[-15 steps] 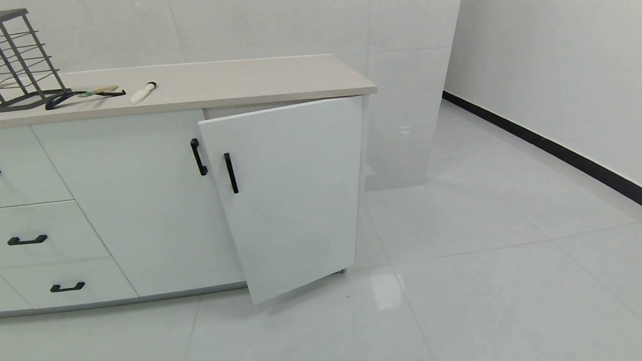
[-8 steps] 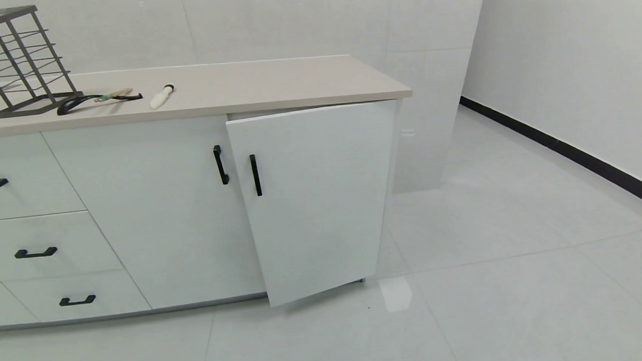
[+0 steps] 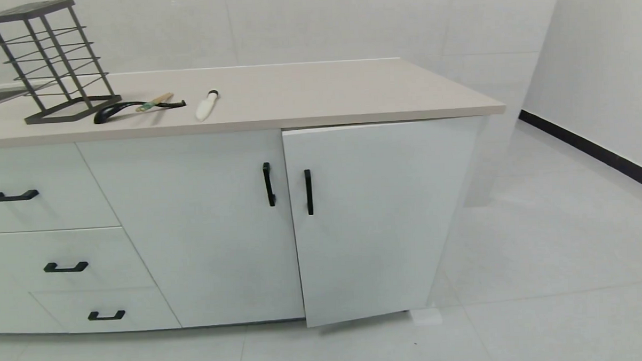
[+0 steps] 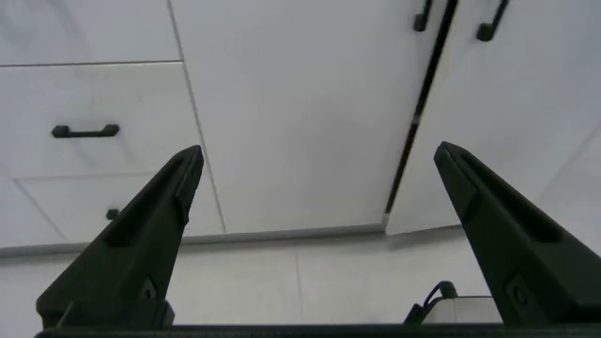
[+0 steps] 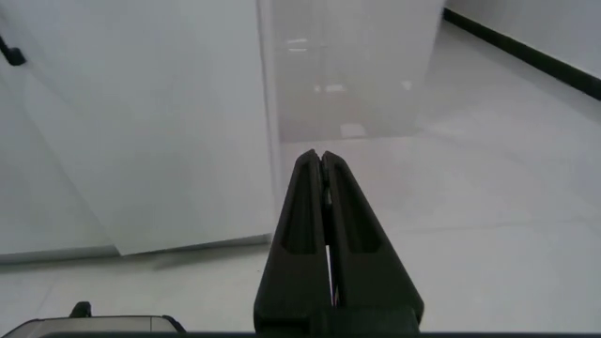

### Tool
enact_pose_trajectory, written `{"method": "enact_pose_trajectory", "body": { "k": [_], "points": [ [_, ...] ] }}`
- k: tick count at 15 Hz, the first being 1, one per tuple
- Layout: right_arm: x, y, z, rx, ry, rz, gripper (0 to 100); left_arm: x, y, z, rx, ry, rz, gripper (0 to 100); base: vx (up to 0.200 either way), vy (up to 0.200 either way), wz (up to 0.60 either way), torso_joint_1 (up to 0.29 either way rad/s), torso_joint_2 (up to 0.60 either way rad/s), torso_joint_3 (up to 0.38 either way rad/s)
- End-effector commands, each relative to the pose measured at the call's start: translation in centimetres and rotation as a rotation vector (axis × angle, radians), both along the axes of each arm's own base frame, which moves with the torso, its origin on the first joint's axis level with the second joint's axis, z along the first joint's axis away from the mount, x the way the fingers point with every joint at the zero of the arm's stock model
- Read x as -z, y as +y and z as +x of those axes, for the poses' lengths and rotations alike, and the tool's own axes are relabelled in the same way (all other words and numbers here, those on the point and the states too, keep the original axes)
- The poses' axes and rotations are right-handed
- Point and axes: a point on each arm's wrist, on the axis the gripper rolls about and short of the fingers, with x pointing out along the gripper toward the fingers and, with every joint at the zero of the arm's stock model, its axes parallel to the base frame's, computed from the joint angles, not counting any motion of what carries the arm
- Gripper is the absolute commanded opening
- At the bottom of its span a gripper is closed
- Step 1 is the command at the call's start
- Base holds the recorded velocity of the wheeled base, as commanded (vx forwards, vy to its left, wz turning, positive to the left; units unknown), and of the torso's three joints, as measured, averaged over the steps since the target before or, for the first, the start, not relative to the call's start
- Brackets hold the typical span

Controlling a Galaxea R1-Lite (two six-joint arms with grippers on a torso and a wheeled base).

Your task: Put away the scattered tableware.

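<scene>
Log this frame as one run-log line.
left gripper: open, empty | right gripper: shut, empty | black ladle, white-handled utensil: on countertop near wire rack | right cabinet door: ajar

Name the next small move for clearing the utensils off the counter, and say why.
Probably roll leftward toward the rack. The black ladle and the white-handled utensil lie on the countertop beside it, left of centre in the head view, while the left gripper, jaws open, and the right gripper, jaws shut, sit low, facing cabinet fronts and floor.
</scene>
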Motion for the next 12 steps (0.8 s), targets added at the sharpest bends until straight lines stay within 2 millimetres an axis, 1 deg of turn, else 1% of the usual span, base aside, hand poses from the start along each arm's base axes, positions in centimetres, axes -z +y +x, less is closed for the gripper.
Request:
{"method": "enact_pose_trajectory", "body": {
  "k": [1, 4, 6, 10, 12],
  "points": [
    [-0.01, 0.00, 0.02, -0.001, 0.002, 0.001, 0, 0.00, 0.00, 0.00, 0.001, 0.000, 0.000, 100, 0.000, 0.000, 0.60, 0.002, 0.00, 0.012],
    [-0.01, 0.00, 0.02, -0.001, 0.002, 0.001, 0, 0.00, 0.00, 0.00, 0.001, 0.000, 0.000, 100, 0.000, 0.000, 0.60, 0.007, 0.00, 0.002],
    [-0.01, 0.01, 0.02, -0.004, 0.002, -0.004, 0, 0.00, 0.00, 0.00, 0.001, 0.000, 0.001, 100, 0.000, 0.000, 0.00, 0.000, 0.00, 0.000],
    [-0.01, 0.01, 0.02, -0.004, 0.002, 0.001, 0, 0.00, 0.00, 0.00, 0.001, 0.000, 0.001, 100, 0.000, 0.200, 0.00, 0.002, 0.00, 0.001],
    [-0.01, 0.01, 0.02, -0.004, 0.002, 0.003, 0, 0.00, 0.00, 0.00, 0.001, 0.000, 0.000, 100, 0.200, 0.200, 0.00, 0.005, 0.01, 0.002]
  ]
}}
